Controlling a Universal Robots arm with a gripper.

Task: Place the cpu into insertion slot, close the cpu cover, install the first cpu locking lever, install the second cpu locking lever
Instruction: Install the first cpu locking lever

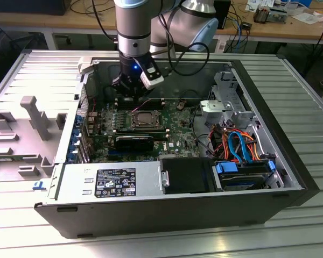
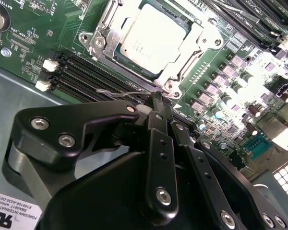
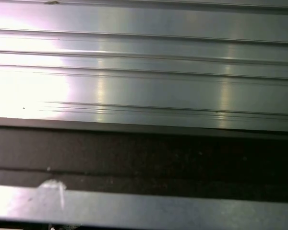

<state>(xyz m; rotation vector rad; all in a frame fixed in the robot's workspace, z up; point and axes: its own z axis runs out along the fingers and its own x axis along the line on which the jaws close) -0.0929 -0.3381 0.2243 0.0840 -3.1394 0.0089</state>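
The cpu [image 2: 151, 38], a silvery square, lies flat in the insertion slot [image 2: 97, 42] on the green board. The cpu cover [image 2: 182, 64], a silvery frame, lies down over its edges. In the exterior view the arm stands over the board with my gripper [image 1: 130, 90] just behind the cpu [image 1: 145, 118]. In the second wrist view my gripper [image 2: 156, 98] has its black fingers [image 2: 159, 158] drawn together to a point. A thin wire locking lever [image 2: 117, 93] beside the slot runs into that point. Whether the wire is pinched or only touched is hidden.
Long black memory slots [image 2: 81, 76] run beside the socket. The open case holds a power supply [image 1: 113, 180] at the front and a drive bay with coloured cables [image 1: 239, 148] on the exterior view's right. A grey plastic shroud [image 1: 32, 126] lies on the ribbed table [image 3: 144, 72].
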